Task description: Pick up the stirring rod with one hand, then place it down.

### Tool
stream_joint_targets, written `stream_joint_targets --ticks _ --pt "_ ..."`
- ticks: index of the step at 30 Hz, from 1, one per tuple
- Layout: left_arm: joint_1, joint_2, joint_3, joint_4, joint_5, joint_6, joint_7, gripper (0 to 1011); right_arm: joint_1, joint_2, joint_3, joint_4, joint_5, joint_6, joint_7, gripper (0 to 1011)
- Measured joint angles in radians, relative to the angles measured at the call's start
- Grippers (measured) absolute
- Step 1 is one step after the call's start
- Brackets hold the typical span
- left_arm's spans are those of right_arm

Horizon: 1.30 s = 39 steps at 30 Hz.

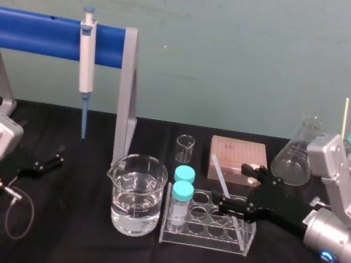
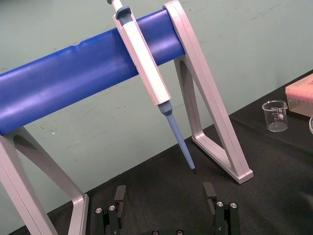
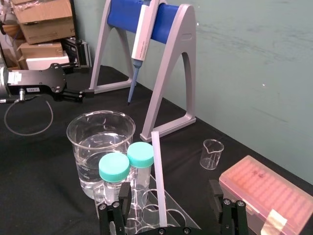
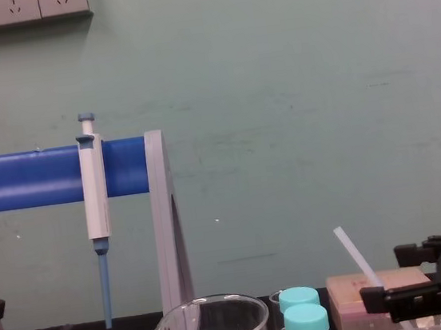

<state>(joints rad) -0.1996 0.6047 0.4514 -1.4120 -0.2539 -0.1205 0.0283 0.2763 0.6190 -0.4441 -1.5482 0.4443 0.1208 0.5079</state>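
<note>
The right end effector [image 3: 168,196] is hovering with its jaws spread wide, straddling the stirring rod [image 3: 157,176]. The rod is leaning tilted in the clear tube rack [image 1: 204,230] on the bench [image 1: 80,249]. For a good grip, it should be centring on the rod, closing gently, then lifting along the tilt, clear of the capped tubes [image 1: 182,191]. The left end effector [image 2: 165,188] is resting open at the bench's left.

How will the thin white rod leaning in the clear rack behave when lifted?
The thin translucent-white stirring rod leans unbent, so probably stiff and light. Smooth and narrow, it may pivot between the right gripper's open fingers. If round, it could roll. The left gripper sits parked at left.
</note>
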Motion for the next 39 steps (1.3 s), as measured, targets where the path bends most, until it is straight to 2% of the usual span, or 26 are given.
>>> stream_joint_targets --ticks 10,20,35,39 --pt "0.000 0.000 0.000 0.000 0.000 0.000 0.000 1000 0.042 -0.050 -0.016 0.056 -0.038 -0.005 0.013 1003" --pt "0.000 0.000 0.000 0.000 0.000 0.000 0.000 1000 0.054 -0.082 -0.019 0.078 -0.060 0.003 0.006 1003" --pt "0.000 0.000 0.000 0.000 0.000 0.000 0.000 1000 0.054 -0.090 -0.016 0.079 -0.075 0.009 -0.004 1003" --pt "0.000 0.000 0.000 0.000 0.000 0.000 0.000 1000 0.055 -0.090 -0.016 0.079 -0.074 0.009 -0.004 947"
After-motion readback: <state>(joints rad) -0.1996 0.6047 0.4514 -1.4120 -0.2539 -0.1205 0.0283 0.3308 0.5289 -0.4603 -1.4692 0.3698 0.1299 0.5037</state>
